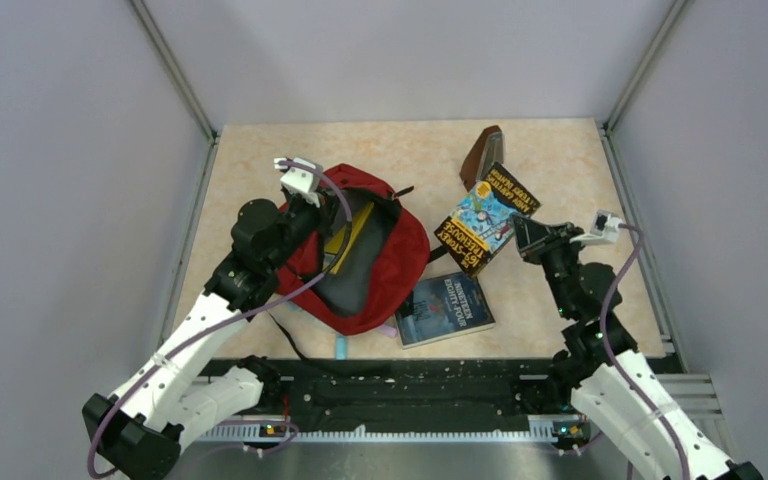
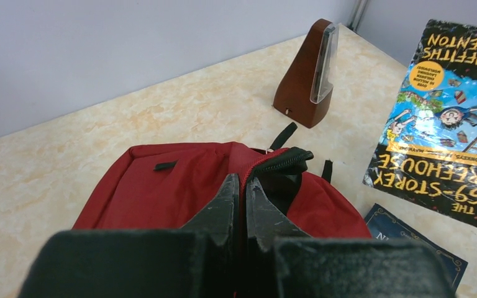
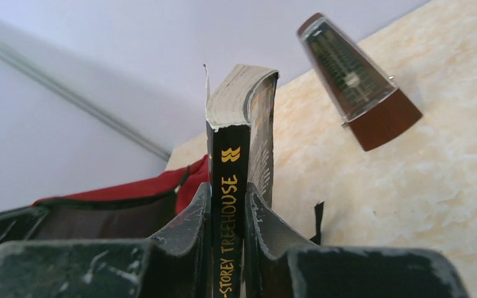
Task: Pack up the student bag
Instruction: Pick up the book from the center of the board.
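Clenching treehouse book [image 1: 480, 226] (one of two), right jaws; left jaws pinching student bag [image 1: 403, 258].

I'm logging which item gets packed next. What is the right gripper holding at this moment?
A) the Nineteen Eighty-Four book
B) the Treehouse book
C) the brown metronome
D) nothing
B: the right gripper is clamped on the spine of the Treehouse book, which is held up off the table, while the metronome stands apart and the Nineteen Eighty-Four book lies flat on the table.
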